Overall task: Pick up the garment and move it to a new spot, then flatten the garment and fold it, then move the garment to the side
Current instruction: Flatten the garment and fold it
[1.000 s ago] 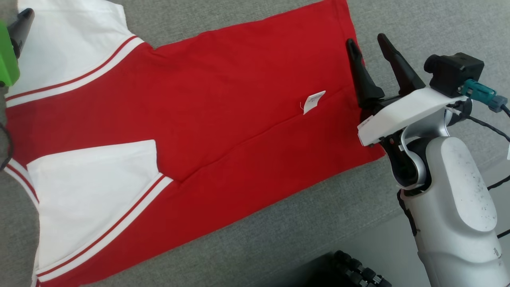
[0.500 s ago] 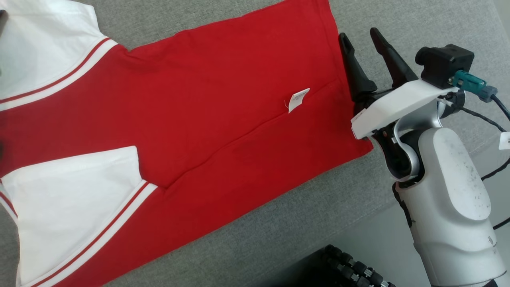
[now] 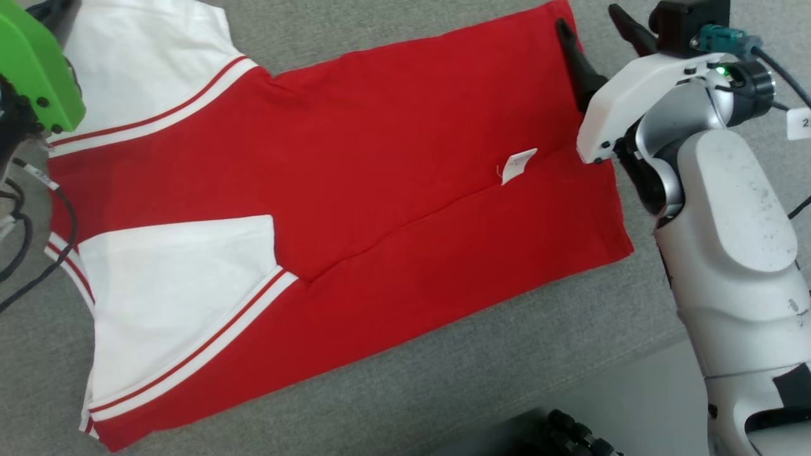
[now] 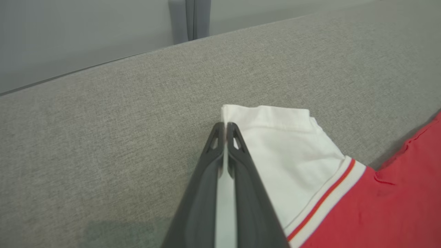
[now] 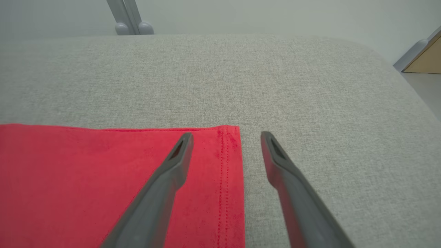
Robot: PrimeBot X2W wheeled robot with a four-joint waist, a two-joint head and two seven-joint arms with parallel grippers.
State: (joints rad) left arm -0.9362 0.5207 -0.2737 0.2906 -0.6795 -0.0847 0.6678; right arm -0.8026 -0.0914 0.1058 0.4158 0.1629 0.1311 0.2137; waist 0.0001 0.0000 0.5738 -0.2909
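Upholstery [image 3: 412,392]: grey, T-shirt [image 3: 393,152] flat.
Left claw [image 4: 225,124]: clamped on sleeve [image 4: 282,144].
Right claw [image 5: 225,136]: wide astride hem [image 5: 230,179]; pinch, then lift evenly.

White speckled forearm [image 3: 735,209]; green wrist cover [image 3: 35,69]; teal connector [image 3: 719,37]; dark tapered fingers [image 5: 158,193].

The garment [image 3: 380,158] was soft, matt knit cloth. The surface [image 3: 443,386] was coarse grey woven fabric. The right hand [image 5: 226,134] had fingers [image 5: 162,193] of smooth, matt dark plastic; its white casing [image 3: 640,82] was smooth plastic.
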